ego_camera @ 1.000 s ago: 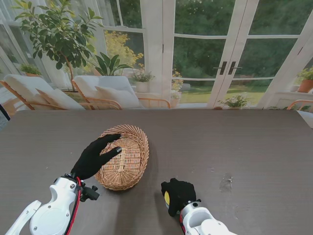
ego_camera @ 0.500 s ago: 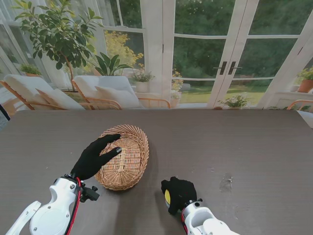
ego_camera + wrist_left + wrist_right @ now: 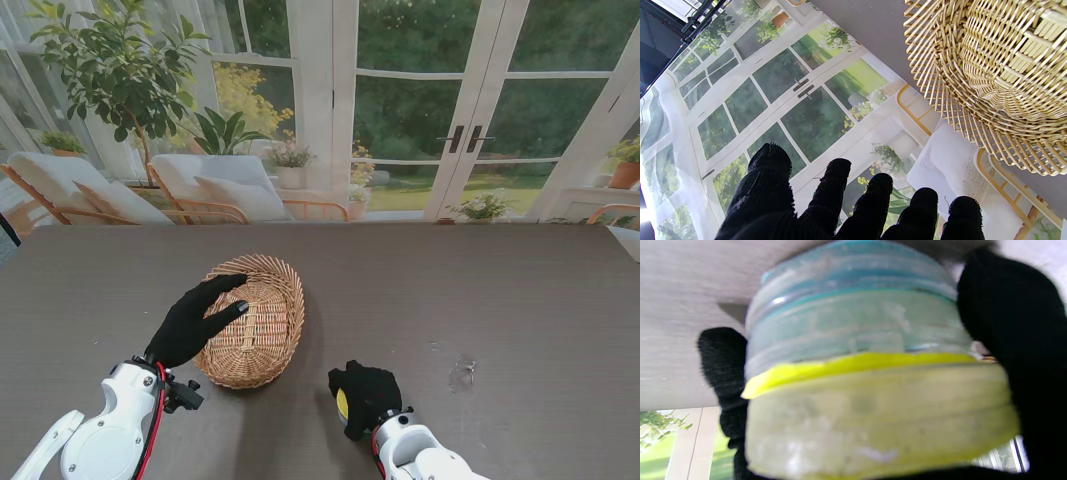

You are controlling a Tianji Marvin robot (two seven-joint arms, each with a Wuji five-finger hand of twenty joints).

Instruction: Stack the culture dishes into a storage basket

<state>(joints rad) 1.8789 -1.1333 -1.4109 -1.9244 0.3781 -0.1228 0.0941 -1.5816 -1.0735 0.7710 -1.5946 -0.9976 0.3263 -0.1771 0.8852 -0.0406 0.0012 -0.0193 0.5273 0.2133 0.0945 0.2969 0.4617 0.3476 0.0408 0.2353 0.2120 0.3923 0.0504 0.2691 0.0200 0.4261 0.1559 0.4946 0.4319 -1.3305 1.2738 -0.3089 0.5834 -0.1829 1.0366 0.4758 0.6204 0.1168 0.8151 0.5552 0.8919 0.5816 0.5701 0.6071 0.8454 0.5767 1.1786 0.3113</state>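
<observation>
Clear plastic, smooth and light: the stacked culture dishes (image 3: 853,350) look slippery and apt to slide apart, so gripping the rims from both sides seems wise. The right hand (image 3: 364,398) clasps them, near me, right of the one wicker basket (image 3: 254,322). I count two, maybe more. The left hand (image 3: 192,319), fingers spread, holds nothing at the basket's rim.
</observation>
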